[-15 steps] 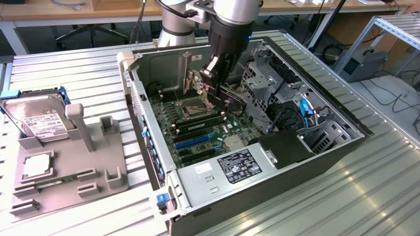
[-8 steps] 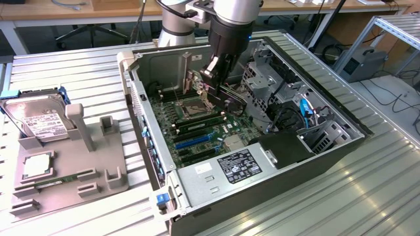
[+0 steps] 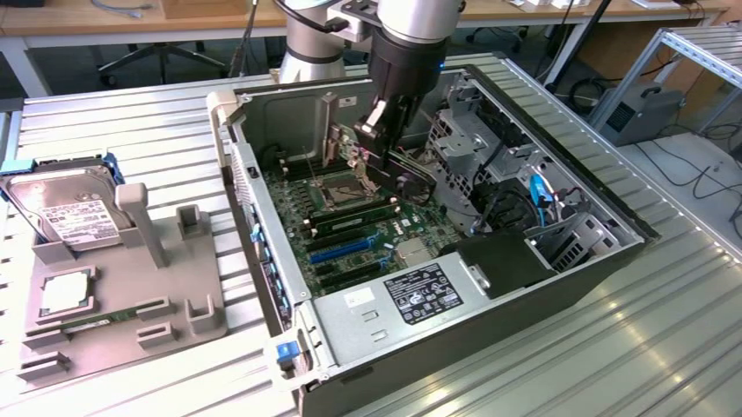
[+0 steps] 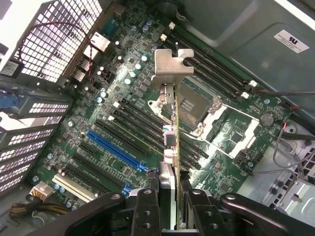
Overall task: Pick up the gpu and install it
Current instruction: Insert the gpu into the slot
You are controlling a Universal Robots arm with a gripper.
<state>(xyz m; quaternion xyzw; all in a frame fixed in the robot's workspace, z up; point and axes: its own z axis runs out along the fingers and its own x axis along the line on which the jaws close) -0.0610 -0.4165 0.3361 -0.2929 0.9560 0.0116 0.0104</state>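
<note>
Pinching the gpu (image 4: 175,147) on edge, the gripper (image 4: 173,209) hangs over the motherboard's (image 4: 123,98) far half inside the computer case (image 3: 510,339), apparently so its connector edge faces the slots.

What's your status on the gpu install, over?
Tool shut on the gpu, held edge-on. Gpu over the motherboard inside the case, not seated. Nothing seen between it and the board.
</note>
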